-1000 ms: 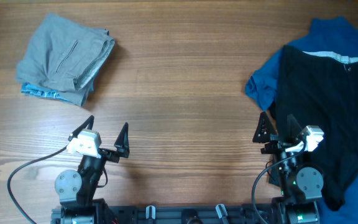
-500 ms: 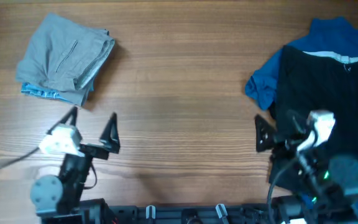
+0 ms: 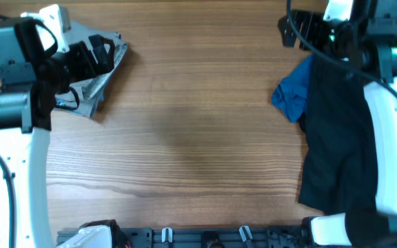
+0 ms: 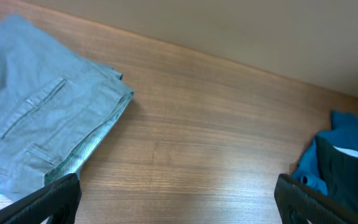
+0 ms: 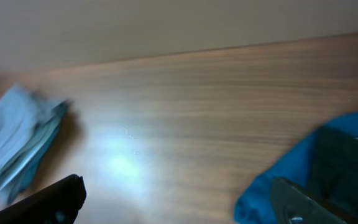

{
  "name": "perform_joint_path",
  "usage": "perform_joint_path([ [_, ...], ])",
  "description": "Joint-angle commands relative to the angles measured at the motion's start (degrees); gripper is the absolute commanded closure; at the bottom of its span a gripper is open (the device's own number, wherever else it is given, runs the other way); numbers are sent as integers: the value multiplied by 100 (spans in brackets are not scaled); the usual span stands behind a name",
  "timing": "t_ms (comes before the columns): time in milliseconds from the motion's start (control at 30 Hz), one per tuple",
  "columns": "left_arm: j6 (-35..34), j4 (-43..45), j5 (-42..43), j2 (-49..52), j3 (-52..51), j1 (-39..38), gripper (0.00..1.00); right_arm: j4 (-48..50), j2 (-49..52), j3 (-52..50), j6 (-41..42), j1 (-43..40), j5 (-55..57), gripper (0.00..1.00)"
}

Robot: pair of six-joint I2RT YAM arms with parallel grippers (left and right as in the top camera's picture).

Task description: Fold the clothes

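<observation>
Three garments lay on one wooden table (image 3: 198,138). One grey folded garment (image 3: 89,89) sat at the upper left of the overhead frame. One pair of black shorts (image 3: 336,138) lay at the right, partly over one blue T-shirt (image 3: 291,96). Two robot arms showed: one left arm (image 3: 19,172) at the left edge and one right arm (image 3: 391,138) at the right edge.

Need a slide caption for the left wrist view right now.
Open left pincer over the wooden table, folded grey garment at left, blue T-shirt and black shorts far right.
</observation>
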Motion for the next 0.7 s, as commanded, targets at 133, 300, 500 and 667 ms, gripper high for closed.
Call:
perform_joint_path([
  [133,-37,131,400,201,162,-22,0,592,2247,85,1064,-463,2033,20],
  [300,-33,247,457,201,162,-22,0,890,3477,85,1362,-763,2116,27],
  [500,-35,258,457,201,162,-22,0,1078,3939,79,1423,-962,1899,31],
  [667,-35,271,457,203,162,-22,0,1209,3980,68,1423,-1001,1921,56],
])
